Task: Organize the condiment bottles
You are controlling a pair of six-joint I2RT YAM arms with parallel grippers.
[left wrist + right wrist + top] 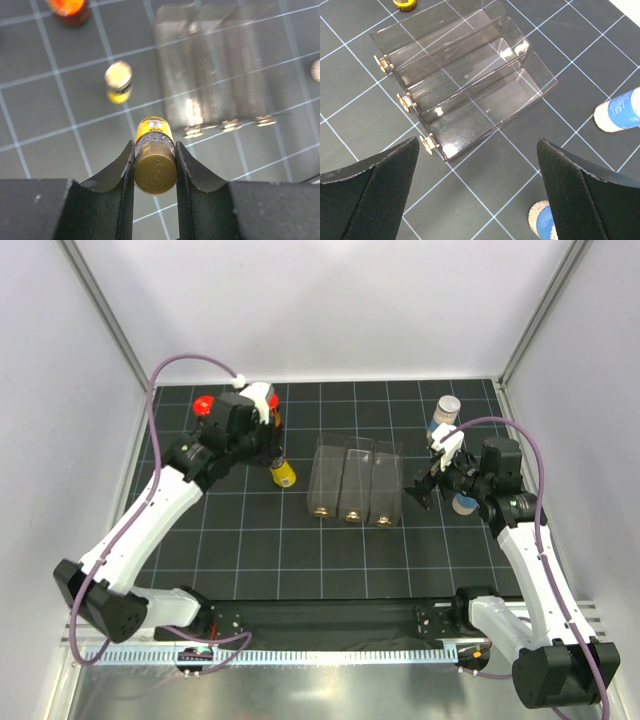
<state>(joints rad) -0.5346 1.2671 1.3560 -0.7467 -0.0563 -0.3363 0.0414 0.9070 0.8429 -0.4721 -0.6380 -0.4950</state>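
Item: slim yellow-labelled bottle (154,131), brown cap (155,174) — small, rigid and smooth-sided. I judge it light and apt to slip. My left gripper (155,148) is clamped just below the cap, near the clear rack (215,75) — my right gripper (477,145) gapes, holding nothing.

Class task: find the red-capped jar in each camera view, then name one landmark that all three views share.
Top external: the red-capped jar is at upper left, well left of the rack.
Left wrist: it is in the top left corner, blurred and cut by the edge.
Right wrist: it is not in this view.
Shared landmark: the clear rack, which is centre in the top view, upper right in the left wrist view and upper centre in the right wrist view.
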